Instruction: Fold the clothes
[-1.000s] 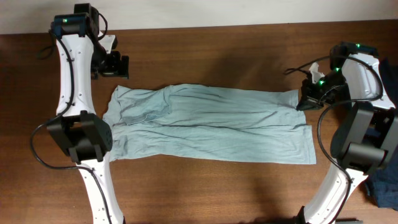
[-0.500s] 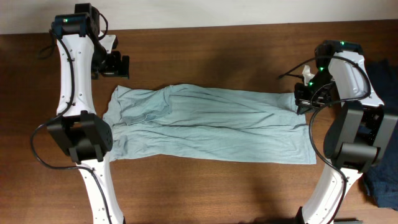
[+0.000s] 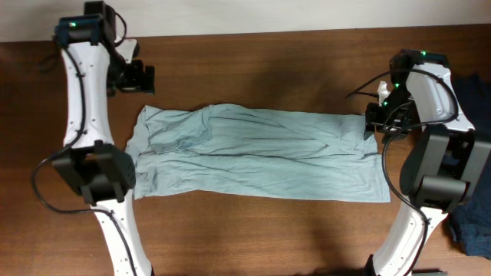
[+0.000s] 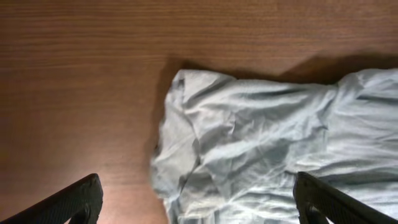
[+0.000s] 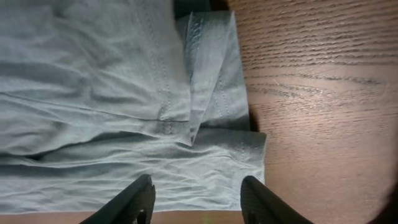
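1. Left gripper (image 3: 140, 77) — fingers (image 4: 74, 202) spread wide, nothing between them; it hangs over the bare wooden table (image 3: 253, 61), just past the far corner of the garment's crumpled end.
2. Right gripper (image 3: 374, 121) — fingers (image 5: 140, 198) parted, gripping nothing, poised over the stitched hems at the opposite end; contact with the cloth cannot be told.
3. Garment (image 3: 261, 153) — pale blue-green, lying flat mid-table between the two arms. The long axis runs side to side in the overhead view, with the rumpled end toward the left arm and the hemmed end toward the right arm.
4. Dark cloth (image 3: 469, 230) — heaped at the table's edge beyond the right arm, well apart from the garment.
5. Change over the last second: the right gripper has opened partway over the hemmed end, the left gripper has drawn slightly away from the garment, and the garment lies much as before.
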{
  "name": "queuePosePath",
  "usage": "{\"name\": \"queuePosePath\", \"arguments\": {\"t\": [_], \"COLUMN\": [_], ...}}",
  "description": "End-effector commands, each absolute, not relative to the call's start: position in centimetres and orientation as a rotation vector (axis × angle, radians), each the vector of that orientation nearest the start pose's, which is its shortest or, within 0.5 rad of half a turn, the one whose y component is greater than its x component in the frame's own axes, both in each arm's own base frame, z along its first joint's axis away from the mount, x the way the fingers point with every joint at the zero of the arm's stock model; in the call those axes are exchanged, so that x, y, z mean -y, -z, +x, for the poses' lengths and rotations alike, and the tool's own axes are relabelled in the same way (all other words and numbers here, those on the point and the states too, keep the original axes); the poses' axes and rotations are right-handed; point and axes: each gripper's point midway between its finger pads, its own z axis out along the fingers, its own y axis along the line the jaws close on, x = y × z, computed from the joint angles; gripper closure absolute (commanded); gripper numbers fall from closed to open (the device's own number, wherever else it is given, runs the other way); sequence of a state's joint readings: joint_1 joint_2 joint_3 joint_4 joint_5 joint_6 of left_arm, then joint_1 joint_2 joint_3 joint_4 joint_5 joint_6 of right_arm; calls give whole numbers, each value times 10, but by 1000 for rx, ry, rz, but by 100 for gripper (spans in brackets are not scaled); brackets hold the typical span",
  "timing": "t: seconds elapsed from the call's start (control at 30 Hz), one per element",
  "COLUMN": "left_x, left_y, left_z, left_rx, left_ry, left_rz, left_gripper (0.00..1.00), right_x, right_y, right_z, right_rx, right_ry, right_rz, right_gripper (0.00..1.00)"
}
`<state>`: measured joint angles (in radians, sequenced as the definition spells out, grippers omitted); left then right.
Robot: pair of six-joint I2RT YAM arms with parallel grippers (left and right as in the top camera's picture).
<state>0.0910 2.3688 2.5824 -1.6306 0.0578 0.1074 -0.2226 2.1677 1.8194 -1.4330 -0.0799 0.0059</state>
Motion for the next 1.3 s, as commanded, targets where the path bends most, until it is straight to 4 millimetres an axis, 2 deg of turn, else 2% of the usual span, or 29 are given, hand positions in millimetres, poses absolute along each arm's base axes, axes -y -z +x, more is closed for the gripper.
{"name": "queuePosePath", "arguments": {"t": [0.0, 0.03, 0.07, 0.1, 0.13, 0.2, 0.27, 0.33, 0.4, 0.43, 0.5, 0.53, 0.6, 0.73, 0.9, 0.97, 1.1, 1.17, 1.27], "left_x": [-36, -31, -24, -22, -19, -11, 2, 28, 51, 64, 74, 80, 87, 105, 111, 114, 128, 128, 128], "left_y": [-256, -269, -286, -293, -311, -331, -343, -336, -316, -298, -271, -249, -220, -171, -116, -89, -59, -45, -35], "left_z": [453, 448, 441, 436, 427, 416, 410, 411, 415, 422, 433, 444, 455, 472, 497, 505, 500, 498, 498], "left_rx": [-2782, -2752, -2715, -2704, -2662, -2614, -2585, -2589, -2612, -2622, -2639, -2641, -2643, -2595, -2542, -2521, -2493, -2506, -2518], "left_ry": [105, 144, 181, 187, 181, 175, 177, 175, 174, 154, 92, 36, -31, -61, -103, -90, 37, 54, 63], "left_rz": [-6, 2, 25, 30, 42, 66, 117, 302, 479, 612, 732, 831, 950, 1212, 1392, 1467, 1575, 1603, 1609], "left_gripper": [2, 2, 2, 2, 2, 2, 2, 2, 2, 2, 2, 2, 1, 1, 1, 5, 6, 11, 28], "right_x": [54, 51, 46, 42, 40, 35, 27, 19, 18, 16, 15, 14, 13, 13, 12, 12, 14, 14, 14], "right_y": [-117, -128, -147, -168, -194, -243, -286, -323, -340, -349, -357, -360, -361, -357, -354, -351, -351, -351, -350], "right_z": [388, 391, 397, 400, 403, 405, 402, 392, 384, 378, 372, 369, 366, 363, 360, 357, 357, 357, 357], "right_rx": [-3113, -3078, -3017, -2958, -2887, -2746, -2617, -2508, -2461, -2437, -2418, -2410, -2414, -2435, -2454, -2468, -2473, -2473, -2473], "right_ry": [-387, -411, -431, -430, -404, -353, -313, -293, -299, -301, -302, -301, -307, -324, -327, -330, -317, -317, -318], "right_rz": [311, 277, 226, 176, 144, 85, 34, 31, 68, 84, 78, 79, 95, 132, 137, 141, 146, 146, 146], "right_gripper": [51, 51, 50, 49, 49, 48, 43, 32, 30, 30, 30, 30, 30, 30, 30, 30, 30, 30, 29]}}
